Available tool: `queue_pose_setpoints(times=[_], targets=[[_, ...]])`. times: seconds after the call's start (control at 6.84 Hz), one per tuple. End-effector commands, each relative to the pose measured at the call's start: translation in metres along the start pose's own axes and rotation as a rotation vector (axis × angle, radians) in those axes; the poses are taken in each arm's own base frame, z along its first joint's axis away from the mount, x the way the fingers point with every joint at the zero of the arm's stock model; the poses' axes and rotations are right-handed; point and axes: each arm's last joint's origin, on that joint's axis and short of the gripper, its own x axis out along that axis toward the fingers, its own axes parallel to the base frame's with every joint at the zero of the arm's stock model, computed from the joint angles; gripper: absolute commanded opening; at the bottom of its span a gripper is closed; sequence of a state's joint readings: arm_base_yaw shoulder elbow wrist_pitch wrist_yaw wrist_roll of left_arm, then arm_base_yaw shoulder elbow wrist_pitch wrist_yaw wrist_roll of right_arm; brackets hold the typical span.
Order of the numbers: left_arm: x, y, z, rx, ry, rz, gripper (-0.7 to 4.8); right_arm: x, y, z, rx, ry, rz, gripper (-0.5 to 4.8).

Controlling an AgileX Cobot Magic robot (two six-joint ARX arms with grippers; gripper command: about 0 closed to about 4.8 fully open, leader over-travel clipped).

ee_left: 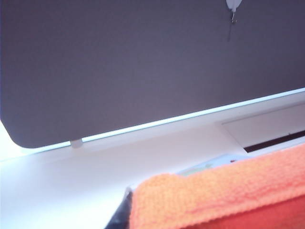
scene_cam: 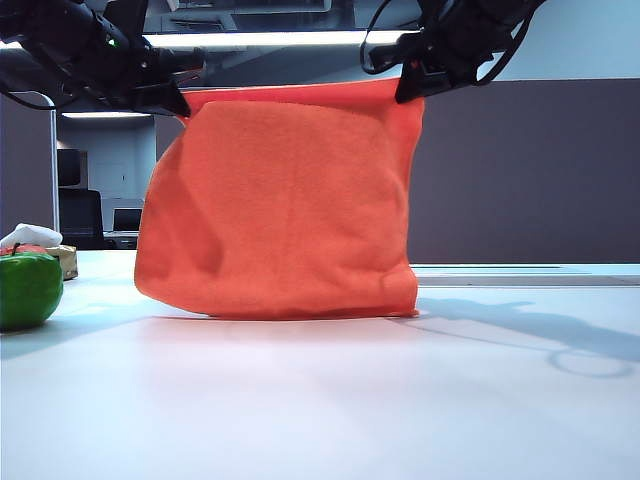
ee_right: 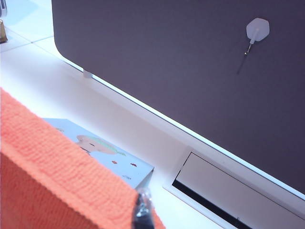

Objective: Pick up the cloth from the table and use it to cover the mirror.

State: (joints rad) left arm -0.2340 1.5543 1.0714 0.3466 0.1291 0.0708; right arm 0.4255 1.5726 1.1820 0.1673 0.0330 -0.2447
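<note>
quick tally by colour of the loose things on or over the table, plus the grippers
orange: 1, the cloth, hanging to the table
green: 1, round green thing
white: 1, small white rag
black: 2, left gripper and right gripper, each shut on a top corner of the cloth
light blue: 1, printed thing behind the cloth
total: 6
The mirror is hidden by the cloth.

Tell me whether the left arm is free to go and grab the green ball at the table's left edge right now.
Probably not. The left gripper is shut on the cloth's top corner, the right gripper on the other. The green ball sits unobstructed on the table, but reaching it means dropping the cloth.
</note>
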Motion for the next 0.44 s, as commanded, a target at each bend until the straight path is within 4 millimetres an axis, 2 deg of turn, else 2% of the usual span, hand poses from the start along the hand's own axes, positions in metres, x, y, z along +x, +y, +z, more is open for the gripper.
queue_pose_setpoints(times=[0.15,0.29,0.44], targets=[[0.0,0.003,0.008,0.005,-0.073,0.03,-0.05,-0.001,-0.005,0.013,0.007,-0.115,-0.054,-0.05],[0.0,0.003,0.008,0.005,-0.073,0.031,-0.05,-0.001,-0.005,0.013,0.007,-0.119,-0.055,-0.06],[0.011,0.004,0.0,0.003,-0.057,0.029,-0.05,0.005,-0.006,0.007,0.009,-0.092,-0.098,-0.05]])
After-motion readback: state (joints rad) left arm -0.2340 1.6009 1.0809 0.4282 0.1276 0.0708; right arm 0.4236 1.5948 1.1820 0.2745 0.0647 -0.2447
